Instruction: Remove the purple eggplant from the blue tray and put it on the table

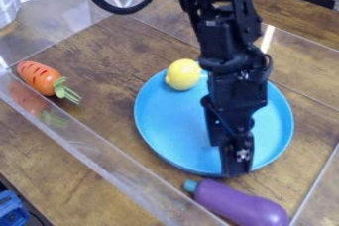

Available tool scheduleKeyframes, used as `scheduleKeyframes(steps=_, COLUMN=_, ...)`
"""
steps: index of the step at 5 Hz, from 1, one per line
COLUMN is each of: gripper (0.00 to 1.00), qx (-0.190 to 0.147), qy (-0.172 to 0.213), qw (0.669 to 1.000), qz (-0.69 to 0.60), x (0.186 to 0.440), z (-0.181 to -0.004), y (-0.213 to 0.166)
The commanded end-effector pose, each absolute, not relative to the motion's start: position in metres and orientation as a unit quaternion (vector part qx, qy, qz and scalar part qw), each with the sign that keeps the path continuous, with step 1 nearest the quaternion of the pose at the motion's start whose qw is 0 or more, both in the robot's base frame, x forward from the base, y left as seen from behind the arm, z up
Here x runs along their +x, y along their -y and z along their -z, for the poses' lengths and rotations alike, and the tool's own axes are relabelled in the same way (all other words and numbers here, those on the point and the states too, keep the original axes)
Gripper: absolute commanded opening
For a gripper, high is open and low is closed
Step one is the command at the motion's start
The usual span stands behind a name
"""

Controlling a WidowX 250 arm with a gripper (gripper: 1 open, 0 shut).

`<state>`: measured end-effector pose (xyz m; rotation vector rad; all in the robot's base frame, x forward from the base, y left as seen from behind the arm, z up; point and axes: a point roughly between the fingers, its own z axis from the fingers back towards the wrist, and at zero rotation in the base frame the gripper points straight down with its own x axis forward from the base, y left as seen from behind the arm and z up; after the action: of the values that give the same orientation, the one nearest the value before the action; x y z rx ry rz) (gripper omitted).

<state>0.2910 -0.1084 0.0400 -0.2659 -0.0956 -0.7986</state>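
Beside the blue tray [159, 131], we see the purple eggplant [239, 202] lying on the wooden bench [99, 61] at the near edge, apparently set down there because the job is to get it out, while the black arm [228, 66] reaches over the tray. We cannot tell from this angle whether its jaws are spread or pressed together; on the tray's far side sits the yellow lemon [183, 73], and well apart from it lies the carrot [44, 77].
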Motion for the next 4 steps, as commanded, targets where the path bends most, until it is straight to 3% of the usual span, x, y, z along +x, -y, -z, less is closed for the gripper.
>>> scheduleKeyframes(steps=1, gripper=1.0, qx=-0.124, qy=0.078, qw=0.911, qz=0.385, x=0.305, z=-0.05, y=0.112)
scheduleKeyframes(steps=3, gripper=1.0, qx=-0.124, qy=0.079, qw=0.907, qz=0.394, x=0.318, z=-0.039, y=0.14)
scheduleKeyframes(steps=4, gripper=0.0, qx=-0.125, qy=0.082, qw=0.903, qz=0.402, x=0.326, z=-0.036, y=0.156)
